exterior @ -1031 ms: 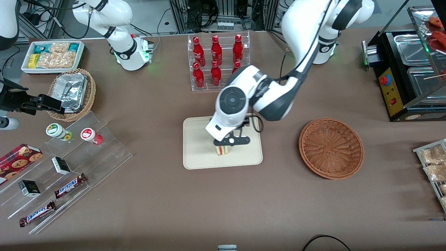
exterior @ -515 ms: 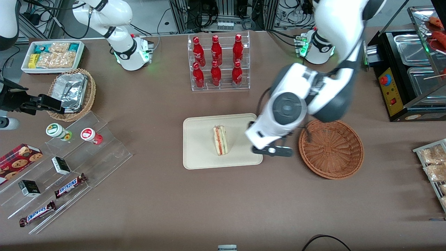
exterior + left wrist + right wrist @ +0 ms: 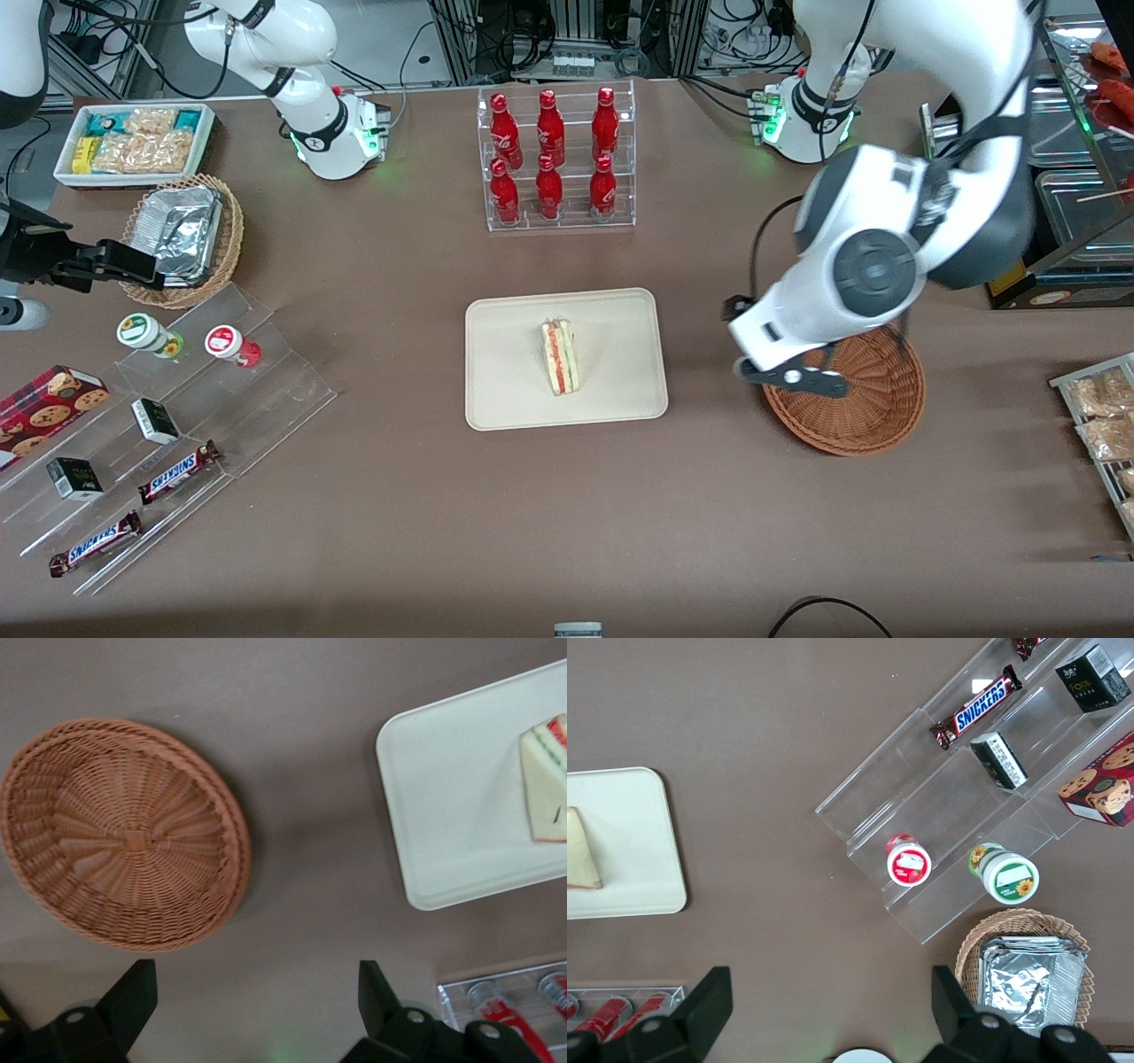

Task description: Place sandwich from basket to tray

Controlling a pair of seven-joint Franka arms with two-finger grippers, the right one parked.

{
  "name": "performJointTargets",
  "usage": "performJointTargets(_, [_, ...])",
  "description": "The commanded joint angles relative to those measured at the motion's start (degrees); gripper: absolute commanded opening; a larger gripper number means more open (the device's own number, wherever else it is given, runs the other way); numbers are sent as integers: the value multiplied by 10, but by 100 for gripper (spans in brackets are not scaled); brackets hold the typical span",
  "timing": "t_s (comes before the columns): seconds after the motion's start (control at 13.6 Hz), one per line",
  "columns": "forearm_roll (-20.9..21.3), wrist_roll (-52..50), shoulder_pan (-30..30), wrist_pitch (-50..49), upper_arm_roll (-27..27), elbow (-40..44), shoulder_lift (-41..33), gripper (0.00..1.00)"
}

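The sandwich (image 3: pixel 559 357) (image 3: pixel 547 782), a pale wedge with red and green filling, stands on its edge in the middle of the cream tray (image 3: pixel 505 390) (image 3: pixel 443 797). The reddish-brown wicker basket (image 3: pixel 873 416) (image 3: pixel 124 837) is empty and lies toward the working arm's end of the table. My gripper (image 3: pixel 791 376) (image 3: pixel 257 992) hangs above the table at the basket's rim, between basket and tray. It is open, with nothing between its black fingers (image 3: pixel 133 992).
A clear rack of red bottles (image 3: pixel 554 159) stands farther from the front camera than the tray. A black warmer cabinet (image 3: pixel 1028 177) and a rack of snack bags (image 3: pixel 1099 425) lie at the working arm's end. Acrylic steps with snacks (image 3: pixel 159 425) lie toward the parked arm's end.
My gripper let go of the sandwich on the tray, rose and swung away toward the basket. The sandwich stays on the tray.
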Motion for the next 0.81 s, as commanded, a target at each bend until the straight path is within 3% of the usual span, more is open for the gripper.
performJointTargets(0.0, [6, 45, 40, 17, -6, -64, -58, 100])
performJointTargets(0.52, [11, 78, 79, -7, -5, -122, -146, 100])
performJointTargets(0.74, [11, 100, 127, -18, -29, -139, -174, 100])
